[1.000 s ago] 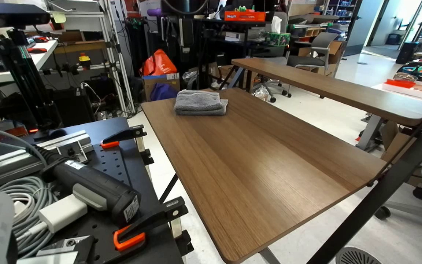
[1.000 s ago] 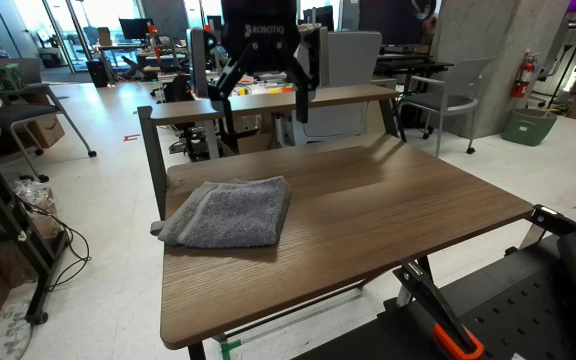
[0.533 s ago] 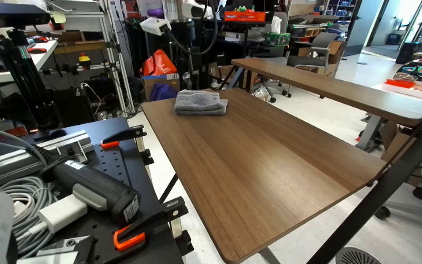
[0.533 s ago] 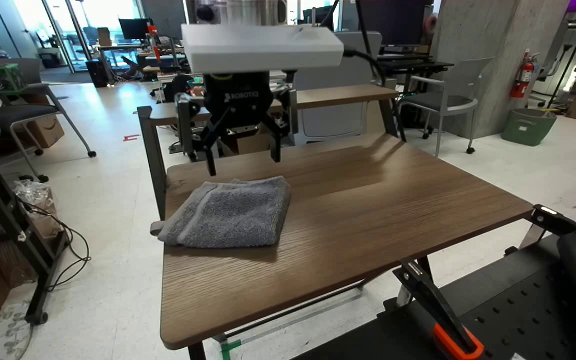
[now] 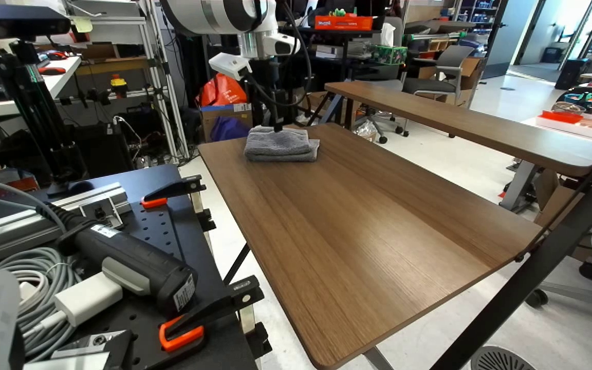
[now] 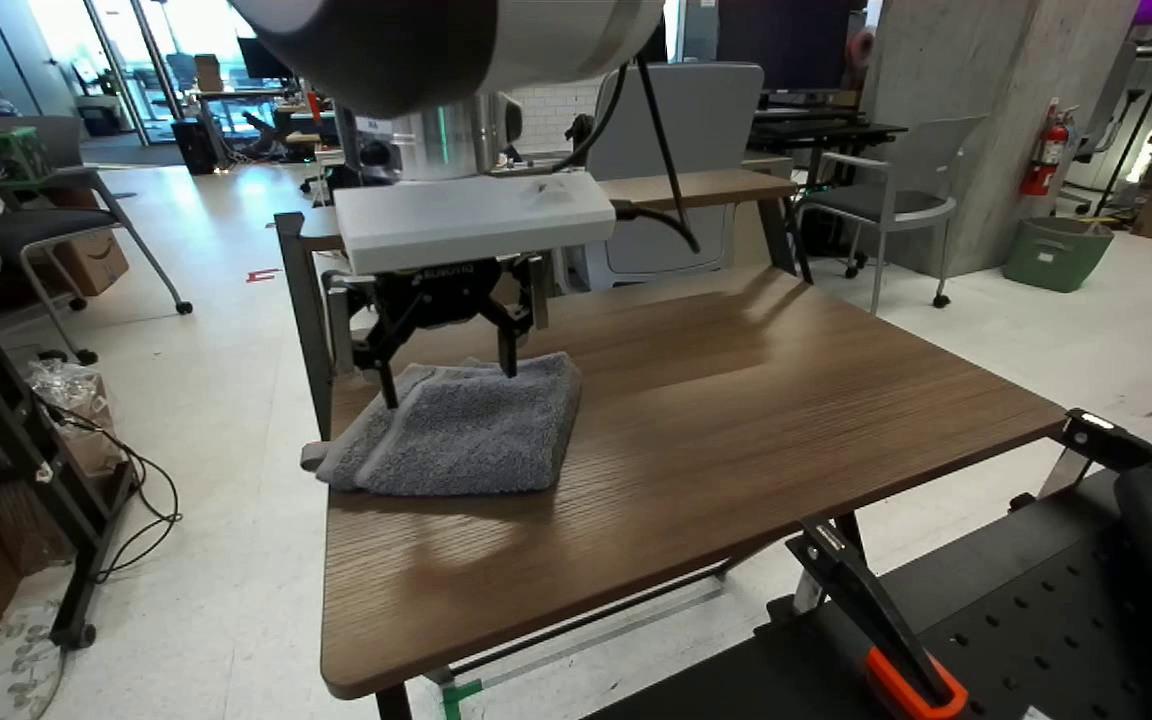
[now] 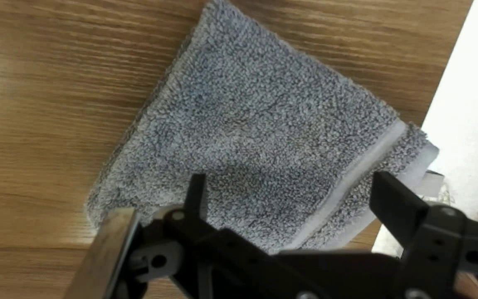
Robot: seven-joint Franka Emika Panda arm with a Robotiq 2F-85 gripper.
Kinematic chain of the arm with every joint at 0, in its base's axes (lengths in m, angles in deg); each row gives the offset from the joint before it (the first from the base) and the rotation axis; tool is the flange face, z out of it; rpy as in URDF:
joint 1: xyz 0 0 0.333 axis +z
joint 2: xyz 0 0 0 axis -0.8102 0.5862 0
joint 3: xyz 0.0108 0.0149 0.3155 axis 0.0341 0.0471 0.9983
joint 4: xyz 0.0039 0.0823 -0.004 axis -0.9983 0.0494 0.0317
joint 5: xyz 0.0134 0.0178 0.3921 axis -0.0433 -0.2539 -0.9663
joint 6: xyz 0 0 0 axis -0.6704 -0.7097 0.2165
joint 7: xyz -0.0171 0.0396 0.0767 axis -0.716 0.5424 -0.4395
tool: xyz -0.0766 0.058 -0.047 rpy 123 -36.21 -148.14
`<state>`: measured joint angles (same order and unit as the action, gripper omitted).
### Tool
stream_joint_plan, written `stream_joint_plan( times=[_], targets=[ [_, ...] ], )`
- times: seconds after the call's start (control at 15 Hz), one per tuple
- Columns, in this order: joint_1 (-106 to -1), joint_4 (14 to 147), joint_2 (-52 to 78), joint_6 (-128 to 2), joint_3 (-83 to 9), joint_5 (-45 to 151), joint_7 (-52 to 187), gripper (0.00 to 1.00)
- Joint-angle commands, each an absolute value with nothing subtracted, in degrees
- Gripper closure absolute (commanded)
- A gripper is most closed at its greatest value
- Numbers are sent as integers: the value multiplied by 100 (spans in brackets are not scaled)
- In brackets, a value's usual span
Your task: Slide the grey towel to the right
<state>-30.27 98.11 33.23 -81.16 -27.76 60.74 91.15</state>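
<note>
The grey towel (image 5: pixel 281 146) lies folded and flat on the brown tabletop (image 5: pixel 373 231), near one end of it. In an exterior view the towel (image 6: pixel 476 430) has a corner loop poking past the table's edge. My gripper (image 6: pixel 450 388) is open and points down over the towel's far part. In the wrist view the gripper (image 7: pixel 289 176) has its fingers wide apart with the towel (image 7: pixel 264 116) beneath. One finger is over the towel's middle, the other over its banded edge. Nothing is held. I cannot tell whether the fingertips touch the cloth.
A raised brown shelf (image 6: pixel 696 187) runs along one long side of the tabletop. A black bench (image 5: pixel 157 226) with orange-handled clamps (image 5: pixel 183 336) and a black tool (image 5: pixel 126 262) stands by the opposite side. The floor shows past the table edge near the towel.
My gripper has come down from high above the table to just over the towel, and shifted toward the towel's banded side. It stays open. The towel has not moved.
</note>
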Motion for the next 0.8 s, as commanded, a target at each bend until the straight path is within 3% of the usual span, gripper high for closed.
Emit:
stream_joint_plan(
  times=[0.0,0.73],
  targets=[
    [-2904,9249,3853,-8172,-2844,5917,8789,0],
    [-3090,9225,4177,-8251,-2947,5491,8661,0]
  ],
)
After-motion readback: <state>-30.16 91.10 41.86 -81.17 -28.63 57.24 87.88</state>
